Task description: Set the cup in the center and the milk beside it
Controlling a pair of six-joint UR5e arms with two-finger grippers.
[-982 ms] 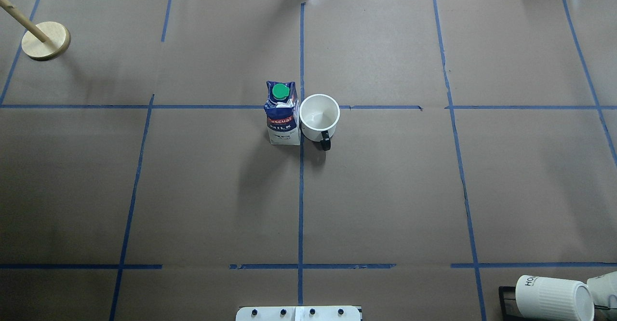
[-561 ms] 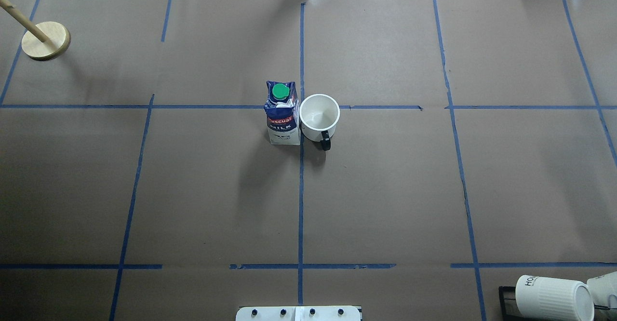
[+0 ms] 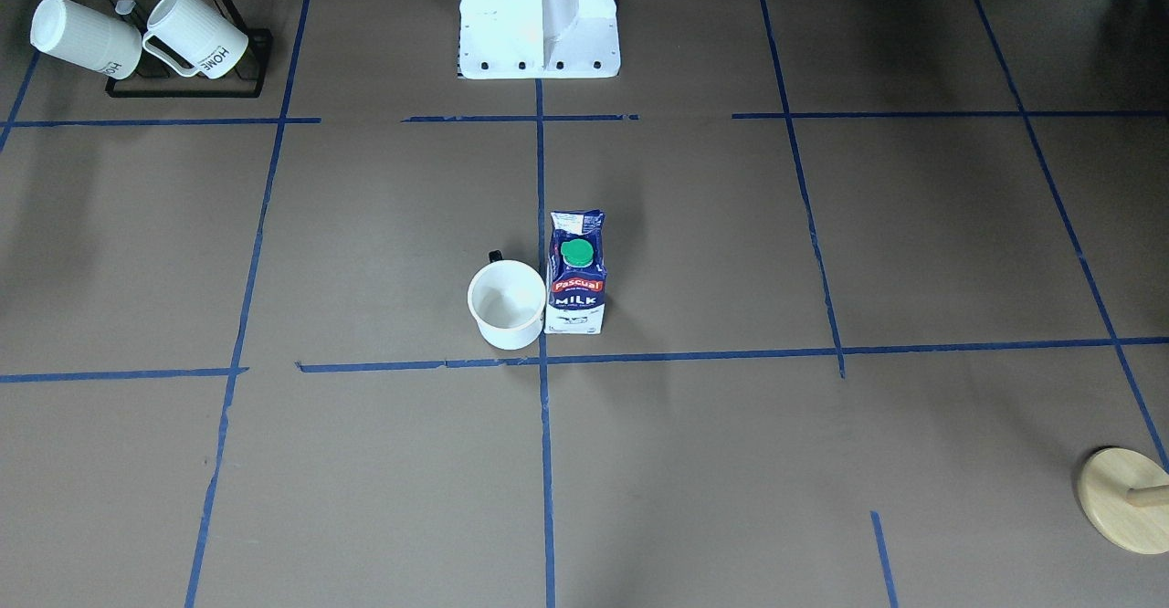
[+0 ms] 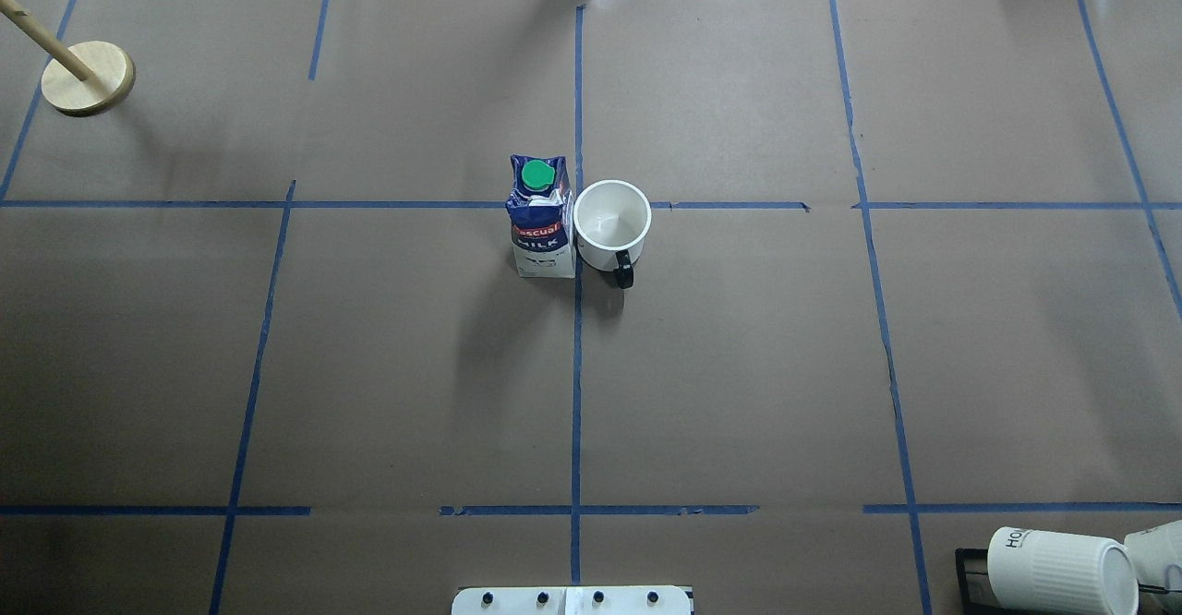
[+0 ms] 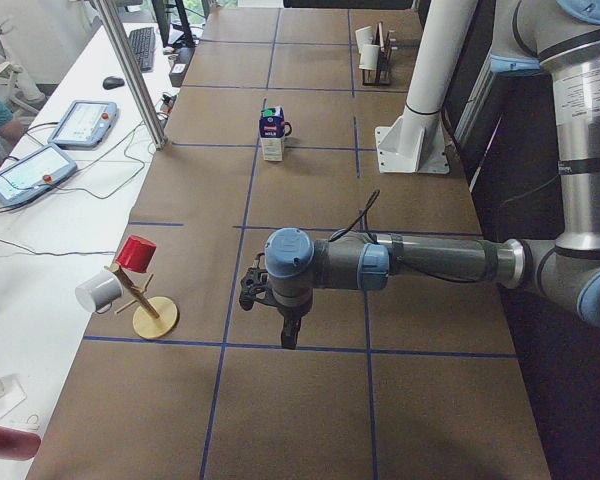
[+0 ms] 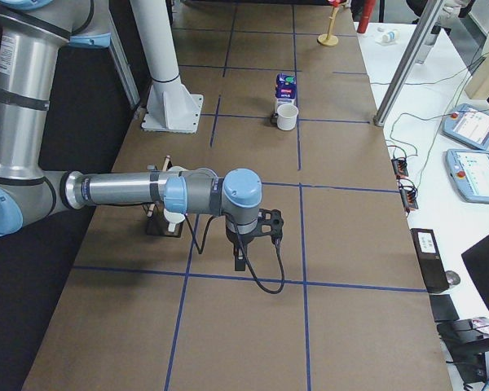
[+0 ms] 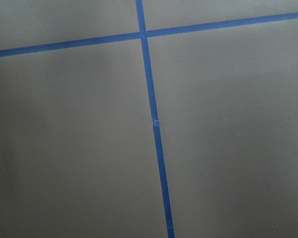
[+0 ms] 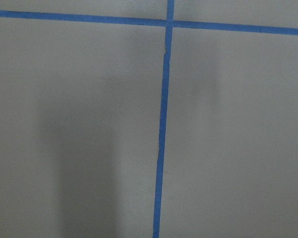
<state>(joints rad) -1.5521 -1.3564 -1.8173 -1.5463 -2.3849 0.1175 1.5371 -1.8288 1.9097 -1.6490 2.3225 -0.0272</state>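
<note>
The white cup (image 4: pixel 612 225) stands upright just right of the center tape crossing (image 4: pixel 578 205), its dark handle toward the robot. The navy and white milk carton (image 4: pixel 540 227) with green cap stands upright close against the cup's left side. Both also show in the front view, cup (image 3: pixel 507 305) and milk (image 3: pixel 576 284). My left gripper (image 5: pixel 296 320) shows only in the exterior left view and my right gripper (image 6: pixel 273 226) only in the exterior right view, both far from the cup. I cannot tell whether they are open or shut. The wrist views show only brown paper and tape.
A black rack (image 3: pixel 183 88) with two ribbed white mugs (image 3: pixel 87 37) stands at the robot's near right. A wooden peg stand (image 4: pixel 88 78) stands at the far left corner. The white robot base (image 3: pixel 539 15) sits at the table's near edge.
</note>
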